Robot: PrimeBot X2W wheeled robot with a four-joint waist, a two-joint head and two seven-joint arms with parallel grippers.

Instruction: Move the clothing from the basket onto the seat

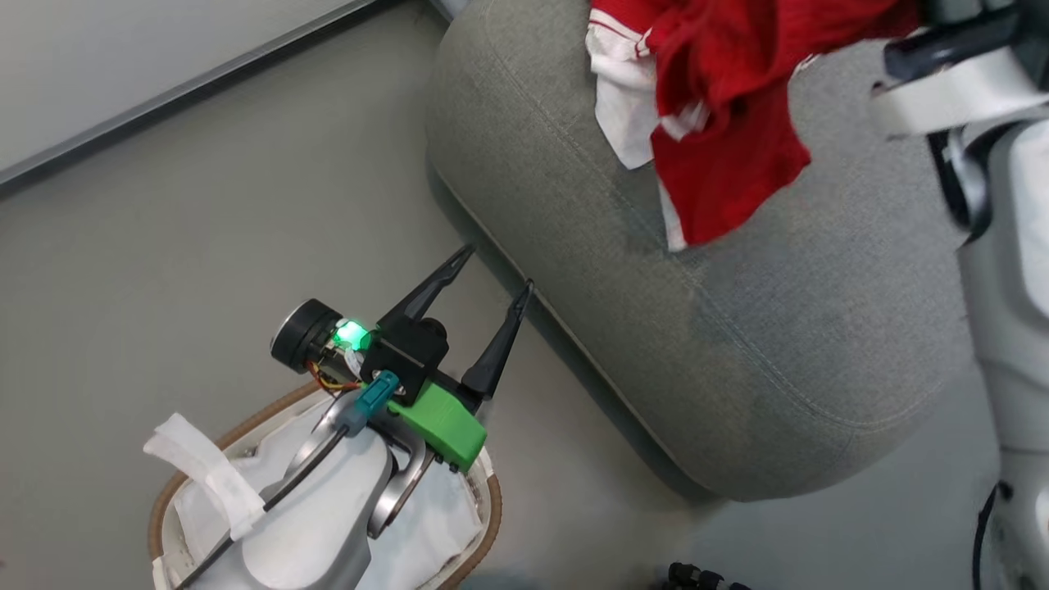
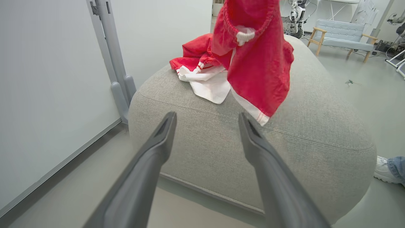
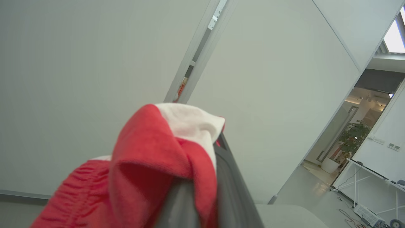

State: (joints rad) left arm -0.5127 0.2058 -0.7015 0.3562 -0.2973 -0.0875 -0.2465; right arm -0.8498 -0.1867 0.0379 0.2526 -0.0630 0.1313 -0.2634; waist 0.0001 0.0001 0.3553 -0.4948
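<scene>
My left claw (image 1: 500, 267) stands spread over bare floor (image 1: 205, 246), between the basket (image 1: 492, 508) and the rounded edge of the seat (image 1: 778, 344). My right claw (image 3: 221, 148) pinches the red clothing (image 1: 721, 123), dangling over the seat.

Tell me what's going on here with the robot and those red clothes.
The robot is moving clothes from the basket to the grey seat. Its right claw is shut on red shorts, which hang over the seat beside a red-and-white garment already lying there. The left claw is open and empty over bare floor, between the seat and the basket, which stands on the floor with its white liner showing.
</scene>
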